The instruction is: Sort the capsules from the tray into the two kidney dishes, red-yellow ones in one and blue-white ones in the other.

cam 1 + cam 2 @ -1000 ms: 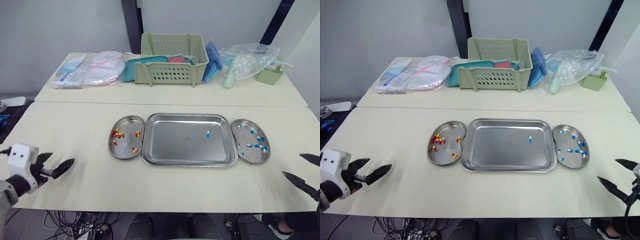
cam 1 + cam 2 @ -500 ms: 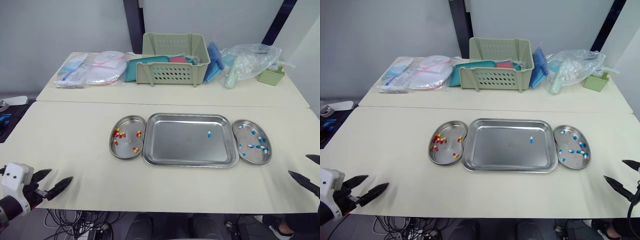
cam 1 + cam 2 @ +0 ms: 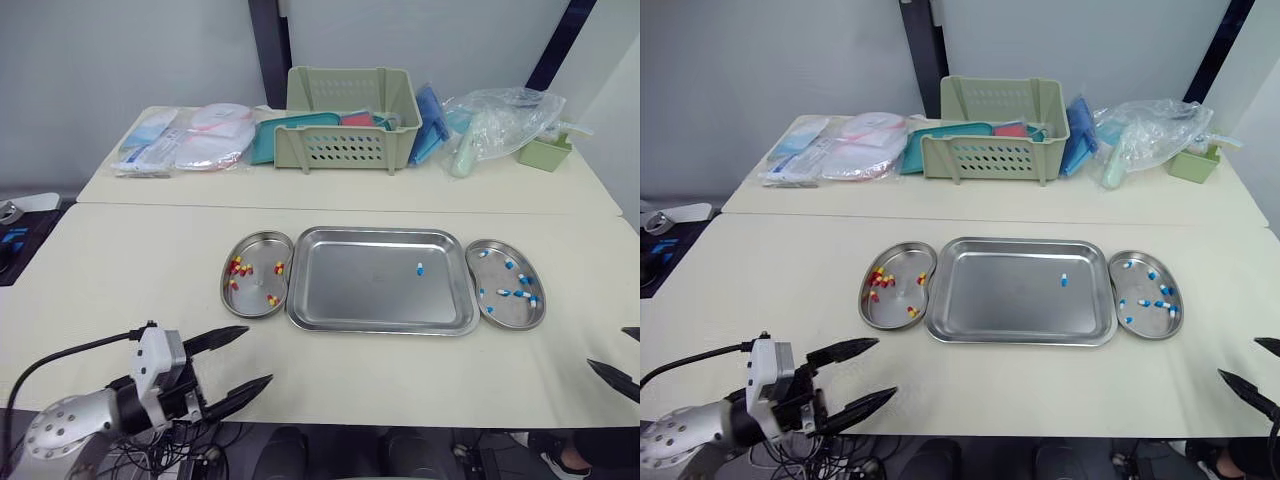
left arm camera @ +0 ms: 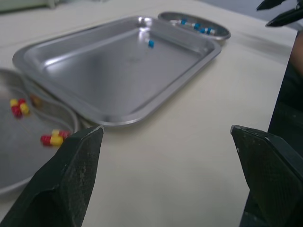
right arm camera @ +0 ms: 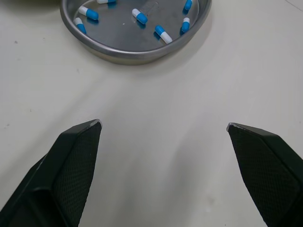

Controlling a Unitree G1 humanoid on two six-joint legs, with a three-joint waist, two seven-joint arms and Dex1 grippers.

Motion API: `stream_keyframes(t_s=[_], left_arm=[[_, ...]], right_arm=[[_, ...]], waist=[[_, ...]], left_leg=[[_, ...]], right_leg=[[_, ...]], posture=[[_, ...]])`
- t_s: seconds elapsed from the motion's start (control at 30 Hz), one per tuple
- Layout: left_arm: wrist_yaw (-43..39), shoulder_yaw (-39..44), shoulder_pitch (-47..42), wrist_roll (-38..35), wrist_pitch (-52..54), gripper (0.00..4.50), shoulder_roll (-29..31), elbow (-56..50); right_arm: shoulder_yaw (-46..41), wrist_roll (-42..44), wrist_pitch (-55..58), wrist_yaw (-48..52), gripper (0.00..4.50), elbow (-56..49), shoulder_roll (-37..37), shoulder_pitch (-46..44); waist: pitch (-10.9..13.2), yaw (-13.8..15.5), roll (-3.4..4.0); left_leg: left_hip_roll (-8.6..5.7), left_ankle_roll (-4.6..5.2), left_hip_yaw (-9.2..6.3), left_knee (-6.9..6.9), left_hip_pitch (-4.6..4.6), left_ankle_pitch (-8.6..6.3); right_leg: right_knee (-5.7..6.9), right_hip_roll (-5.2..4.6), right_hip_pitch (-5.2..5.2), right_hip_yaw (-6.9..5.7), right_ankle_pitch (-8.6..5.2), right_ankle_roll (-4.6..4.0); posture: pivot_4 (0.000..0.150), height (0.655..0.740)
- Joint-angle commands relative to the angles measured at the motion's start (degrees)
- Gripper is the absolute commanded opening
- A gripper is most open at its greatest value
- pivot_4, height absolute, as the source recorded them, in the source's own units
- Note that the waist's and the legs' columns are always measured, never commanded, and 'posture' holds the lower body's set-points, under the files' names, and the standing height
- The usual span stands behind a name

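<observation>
Capsule (image 3: pixel 418 268), blue-white, lay alone in the tray (image 3: pixel 380 322), toward its right side, and looked like the last one left to sort. Red-yellow ones sat in the left dish (image 3: pixel 253 284), blue-white ones in the right dish (image 3: pixel 511 313). The left gripper (image 3: pixel 259 353) and right gripper (image 3: pixel 606 346) hung wide and empty near the front edge of the table (image 3: pixel 130 290), well apart from the tray. The basket (image 3: pixel 350 120) and bags (image 3: pixel 495 120) sat far back, blocking nothing.
</observation>
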Motion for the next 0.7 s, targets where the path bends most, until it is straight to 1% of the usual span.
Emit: stream_keyframes(t_s=[0.03, 0.17, 0.23, 0.27, 0.33, 0.4, 0.5, 0.57, 0.67, 0.7], left_arm=[[-0.6, -3.2, -0.8, 1.2, -3.8, 4.46, -1.0, 1.2], [0.5, -5.6, -2.5, 1.7, -6.3, 4.46, -3.0, 2.7], [1.0, -6.4, -3.1, 2.4, -7.5, 4.46, -3.5, 4.0], [1.2, -6.7, -3.4, 2.6, -7.9, 4.46, -3.5, 4.5], [1.3, -6.9, -3.7, 2.8, -8.5, 4.46, -3.4, 5.2], [1.7, -7.3, -4.0, 2.9, -8.5, 4.46, -3.3, 5.1], [2.5, -8.1, -4.4, 2.6, -7.3, 4.46, -2.8, 3.7], [3.1, -8.4, -4.7, 2.4, -6.8, 4.46, -2.6, 3.0], [4.1, -8.8, -5.5, 2.3, -6.4, 4.46, -2.3, 2.6], [4.5, -8.9, -5.8, 2.2, -5.9, 4.49, -2.3, 2.4]], right_arm=[[-2.8, 1.2, 0.9, 0.4, 4.50, -4.3, 0.8, 2.6], [-3.4, 1.3, 2.3, 1.6, 4.50, -10.1, 1.8, 7.5], [-2.6, 3.6, 5.1, 2.9, 4.50, -18.8, 3.2, 12.0], [-1.1, 4.8, 6.8, 2.2, 4.50, -24.4, 4.1, 13.6], [1.5, 6.2, 10.4, -0.7, 4.50, -32.0, 5.3, 14.4], [5.8, 7.2, 15.0, -5.9, 4.50, -38.9, 6.6, 12.7], [13.4, 9.2, 22.7, -15.3, 4.50, -46.2, 9.2, 6.8], [19.6, 7.3, 25.8, -21.4, 4.50, -48.1, 11.2, 1.4], [28.5, 2.6, 29.1, -29.1, 4.50, -47.8, 13.8, -6.5], [31.5, 1.0, 29.9, -30.7, 4.31, -47.0, 14.4, -8.6]], waist=[[0.0, -0.1, 0.03], [-0.1, 0.0, 0.09], [-0.1, 0.0, 0.19], [-0.1, 0.1, 0.23], [-0.1, 0.0, 0.24], [-0.2, -0.3, 0.16], [-0.2, -0.2, 0.08], [-0.2, -0.1, 0.05], [-0.2, 0.0, 0.03], [-0.2, 0.0, 0.04]], left_leg=[[0.00, 0.00, 0.00, 0.00, 0.00, 0.00], [0.00, 0.00, 0.00, 0.00, 0.00, 0.00], [0.00, 0.00, -0.04, 0.00, -0.01, 0.00], [-0.01, 0.00, -0.04, 0.00, -0.02, 0.00], [0.02, 0.00, -0.10, -0.02, -0.02, 0.00], [0.03, 0.00, -0.07, 0.00, 0.00, 0.00], [0.03, 0.00, -0.12, 0.02, -0.01, 0.00], [0.01, 0.00, -0.13, 0.03, -0.03, 0.00], [0.00, 0.00, -0.17, 0.02, -0.06, 0.00], [0.00, -0.01, -0.17, 0.03, -0.07, 0.00]], right_leg=[[0.00, 0.00, 0.00, 0.00, 0.00, 0.00], [0.00, 0.00, 0.00, 0.00, 0.00, 0.00], [0.00, 0.01, 0.00, -0.02, 0.00, 0.00], [-0.01, 0.01, 0.00, -0.02, -0.01, 0.01], [-0.01, 0.04, 0.00, -0.07, -0.01, 0.01], [0.03, 0.04, 0.00, -0.03, -0.01, 0.01], [0.03, 0.04, 0.02, -0.07, 0.00, 0.01], [0.02, 0.03, 0.00, -0.07, 0.00, 0.01], [0.00, 0.03, -0.02, -0.10, 0.00, 0.01], [0.00, 0.03, -0.04, -0.11, 0.00, 0.01]], posture=[[0.150, 0.7400], [0.150, 0.7400], [0.150, 0.7400], [0.150, 0.7400], [0.150, 0.7400], [0.150, 0.7400], [0.150, 0.7400], [0.150, 0.7400], [0.150, 0.7400], [0.150, 0.7400]])
